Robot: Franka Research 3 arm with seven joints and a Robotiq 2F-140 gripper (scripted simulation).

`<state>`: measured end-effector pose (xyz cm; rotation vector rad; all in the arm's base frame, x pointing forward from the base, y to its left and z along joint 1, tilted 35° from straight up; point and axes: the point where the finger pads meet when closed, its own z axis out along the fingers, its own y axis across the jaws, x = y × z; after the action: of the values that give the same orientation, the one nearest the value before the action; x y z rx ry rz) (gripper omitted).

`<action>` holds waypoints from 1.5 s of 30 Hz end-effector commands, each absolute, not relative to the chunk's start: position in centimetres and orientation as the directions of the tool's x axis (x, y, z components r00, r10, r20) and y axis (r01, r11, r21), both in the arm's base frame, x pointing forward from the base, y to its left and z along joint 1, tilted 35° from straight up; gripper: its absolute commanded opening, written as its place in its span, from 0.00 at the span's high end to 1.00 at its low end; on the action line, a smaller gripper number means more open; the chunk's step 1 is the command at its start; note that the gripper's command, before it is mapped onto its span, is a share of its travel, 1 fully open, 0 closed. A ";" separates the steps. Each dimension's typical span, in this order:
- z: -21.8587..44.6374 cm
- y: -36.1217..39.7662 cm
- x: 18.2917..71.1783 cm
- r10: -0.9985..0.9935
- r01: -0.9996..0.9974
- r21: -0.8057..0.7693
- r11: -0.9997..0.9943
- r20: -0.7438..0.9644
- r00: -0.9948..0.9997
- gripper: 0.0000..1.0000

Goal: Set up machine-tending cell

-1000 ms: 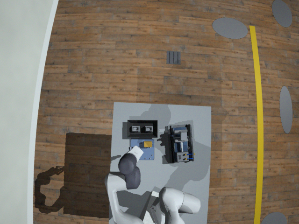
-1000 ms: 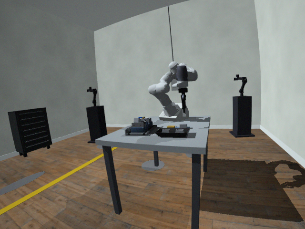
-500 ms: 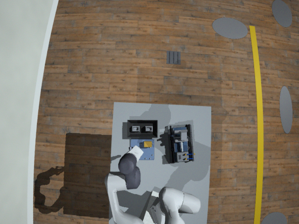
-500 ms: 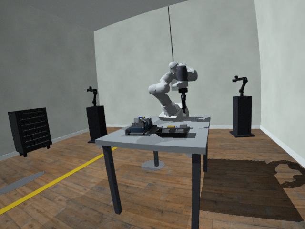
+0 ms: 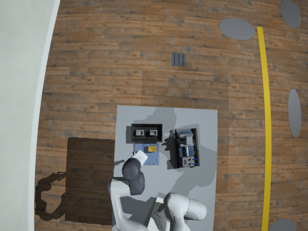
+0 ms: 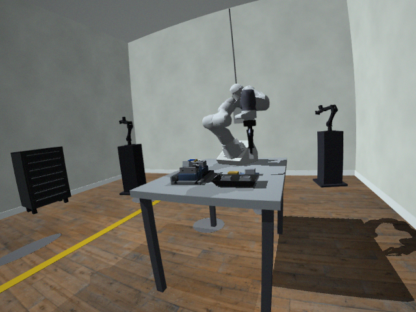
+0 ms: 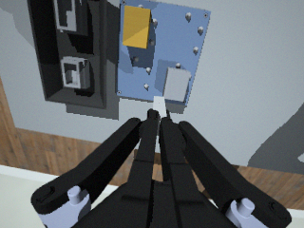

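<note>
Grey table top (image 5: 198, 173) carries the blue pinned infeed plate (image 7: 163, 52), where a grey rectangular aluminium blank (image 7: 177, 85) lies flat near the plate's edge, just beyond the fingertips of the black two-finger gripper (image 7: 158, 115) hanging above; its long axis appears to run away from them; the jaws are closed on a thin white piece, so they must spread before any new grasp.

I see the bench (image 5: 203, 119) from high overhead, from far across the room (image 6: 208, 196), and from close above at the wrist (image 7: 247, 71).
</note>
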<state>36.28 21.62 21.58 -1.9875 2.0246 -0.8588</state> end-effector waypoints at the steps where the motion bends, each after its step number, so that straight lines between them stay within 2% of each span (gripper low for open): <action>1: 21.5 21.5 36.3 -0.960 -0.858 -0.510 -0.060 0.265 -0.090 1.00; 45: 27.1 23.4 32.9 -0.960 -0.858 -0.510 -0.060 0.265 -0.090 1.00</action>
<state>33.20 23.43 27.00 -1.9957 2.0097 -0.8570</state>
